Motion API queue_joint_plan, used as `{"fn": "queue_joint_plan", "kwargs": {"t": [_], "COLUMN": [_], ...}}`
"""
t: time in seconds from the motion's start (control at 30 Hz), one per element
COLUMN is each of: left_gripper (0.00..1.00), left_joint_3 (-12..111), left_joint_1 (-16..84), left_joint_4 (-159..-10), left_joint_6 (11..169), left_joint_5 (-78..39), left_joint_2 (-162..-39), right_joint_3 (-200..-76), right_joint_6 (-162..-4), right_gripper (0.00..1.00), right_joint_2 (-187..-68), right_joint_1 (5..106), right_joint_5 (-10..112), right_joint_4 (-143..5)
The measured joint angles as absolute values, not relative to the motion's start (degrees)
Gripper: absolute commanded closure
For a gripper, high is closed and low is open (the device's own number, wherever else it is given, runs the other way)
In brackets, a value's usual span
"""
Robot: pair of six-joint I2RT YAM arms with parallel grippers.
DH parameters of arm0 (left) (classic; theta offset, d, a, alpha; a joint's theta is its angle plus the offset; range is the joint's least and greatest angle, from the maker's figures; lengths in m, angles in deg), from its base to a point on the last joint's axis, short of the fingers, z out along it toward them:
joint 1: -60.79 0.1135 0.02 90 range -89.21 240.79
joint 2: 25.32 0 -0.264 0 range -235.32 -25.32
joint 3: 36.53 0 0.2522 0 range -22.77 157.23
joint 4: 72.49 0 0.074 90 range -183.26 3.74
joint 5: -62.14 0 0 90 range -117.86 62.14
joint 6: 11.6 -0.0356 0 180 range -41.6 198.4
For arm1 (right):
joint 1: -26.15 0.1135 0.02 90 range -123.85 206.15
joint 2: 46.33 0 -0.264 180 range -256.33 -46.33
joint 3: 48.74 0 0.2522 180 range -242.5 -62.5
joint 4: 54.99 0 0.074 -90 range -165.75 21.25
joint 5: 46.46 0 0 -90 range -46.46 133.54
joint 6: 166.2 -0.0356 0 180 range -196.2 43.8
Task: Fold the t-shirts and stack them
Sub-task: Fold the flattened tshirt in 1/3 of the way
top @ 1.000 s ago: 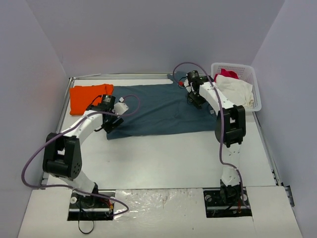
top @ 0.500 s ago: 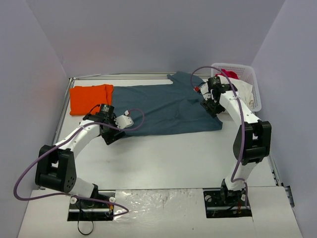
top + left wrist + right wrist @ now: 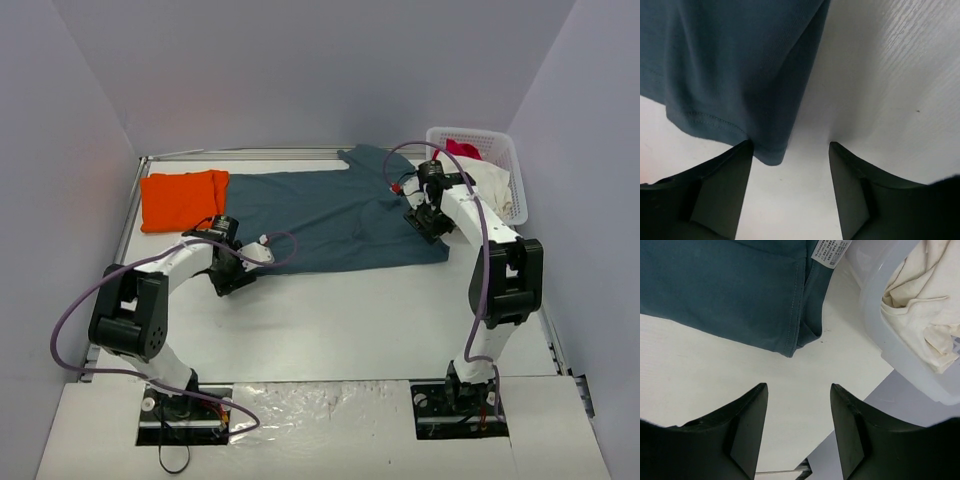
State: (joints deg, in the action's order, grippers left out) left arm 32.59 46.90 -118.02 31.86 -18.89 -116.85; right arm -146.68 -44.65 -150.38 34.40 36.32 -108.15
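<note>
**Q:** Where did the shirts lie?

**A:** The slate-blue t-shirt [image 3: 330, 220] was spread flat on the table [image 3: 350, 310]. The orange t-shirt [image 3: 182, 198], folded, lay just beside its far left corner.

**Q:** And the claws?

**A:** The left gripper [image 3: 790, 145] stood at the blue shirt's near left corner. Its jaws were wide, and the hem's tip lay loose between them. The right gripper [image 3: 799, 386] stood off the near right corner, jaws wide and empty. The basket [image 3: 500, 150], right of the shirt, held a white garment [image 3: 490, 185] and a red-pink garment [image 3: 458, 148].
</note>
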Motion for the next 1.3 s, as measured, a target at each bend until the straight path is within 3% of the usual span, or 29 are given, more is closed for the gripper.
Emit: {"fn": "queue_joint_plan", "kwargs": {"t": [0.1, 0.13, 0.23, 1.0, 1.07, 1.1, 1.13, 1.17, 1.3], "left_gripper": [0.66, 0.8, 0.97, 0.98, 0.98, 0.98, 0.98, 0.98, 0.98], "left_joint_3": [32.85, 32.96, 33.44, 34.01, 34.01, 34.01, 34.01, 34.01, 34.01], "left_joint_1": [46.85, 46.72, 46.48, 46.09, 45.91, 45.89, 45.89, 45.89, 45.83], "left_joint_4": [-117.98, -117.7, -116.93, -116.52, -116.49, -116.49, -116.49, -116.49, -116.52], "left_joint_6": [31.6, 31.55, 31.23, 32.38, 32.43, 32.43, 32.45, 32.45, 32.6], "left_joint_5": [-18.82, -18.82, -19.41, -20.61, -20.66, -20.68, -20.7, -20.74, -20.85], "left_joint_2": [-119.08, -119.38, -120.39, -120.89, -120.87, -120.87, -120.87, -120.87, -120.87], "right_joint_3": [-146.55, -146.46, -145.57, -146.31, -146.79, -146.79, -146.79, -146.77, -146.46], "right_joint_6": [-44.61, -44.57, -44.13, -36.65, -35.89, -35.5, -35.21, -34.64, -34.49], "right_gripper": [0.51, 0.51, 0.51, 0.47, 0.61, 0.73, 0.94, 1.0, 1.0], "right_joint_2": [-151.67, -152.02, -152.22, -164.4, -164.94, -164.96, -165.01, -165.05, -164.94], "right_joint_1": [33.66, 33.33, 32.48, 28.43, 28.0, 27.97, 27.93, 27.93, 27.38], "right_joint_5": [36.32, 36.3, 36.36, 42.39, 42.5, 42.5, 42.53, 42.53, 42.5], "right_joint_4": [-108.15, -108.15, -108.02, -107.54, -108.39, -108.24, -108.22, -108.2, -107.91]}}
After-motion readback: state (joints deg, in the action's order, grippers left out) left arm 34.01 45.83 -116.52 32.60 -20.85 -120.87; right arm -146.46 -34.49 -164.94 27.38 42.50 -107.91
